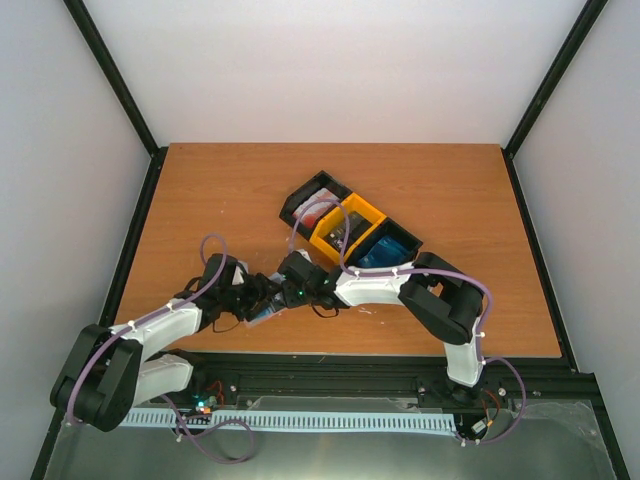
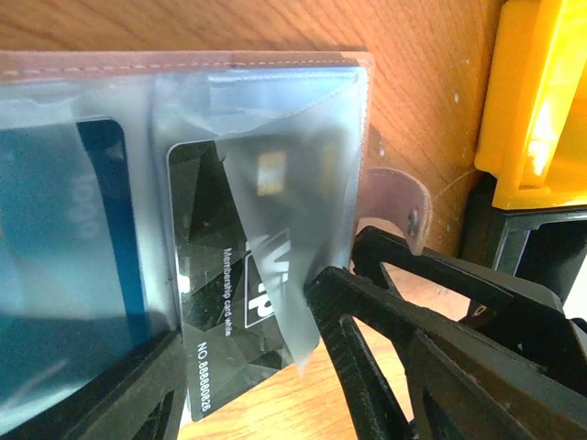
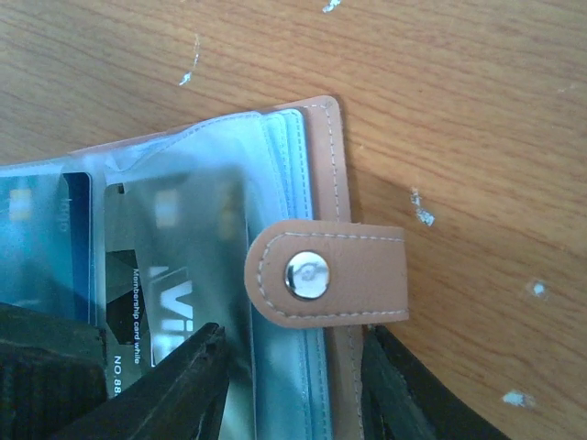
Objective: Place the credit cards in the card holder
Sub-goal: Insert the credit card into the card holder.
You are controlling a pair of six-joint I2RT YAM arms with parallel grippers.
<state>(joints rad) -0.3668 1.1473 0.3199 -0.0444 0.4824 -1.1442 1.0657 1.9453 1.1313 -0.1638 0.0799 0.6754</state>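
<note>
Presently, at the near edge of the surface [image 1: 450, 200], the card holder [image 3: 321, 156] is straddled by the released right end effector [image 3: 292, 335]; the left end effector [image 2: 246, 312] is open too.

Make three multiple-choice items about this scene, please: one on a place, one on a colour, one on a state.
1. In the left wrist view, where does the blue card lie relative to the black card?
A) to its left
B) to its right
C) on top of it

2. What colour is the middle bin of the row?
A) red
B) yellow
C) green

3. The card holder is:
A) snapped shut
B) open
C) inside a bin

Answers:
1 A, it sits in the neighbouring clear pocket on the left.
2 B, its walls are bright yellow.
3 B, its clear pockets lie exposed on the table.
</note>
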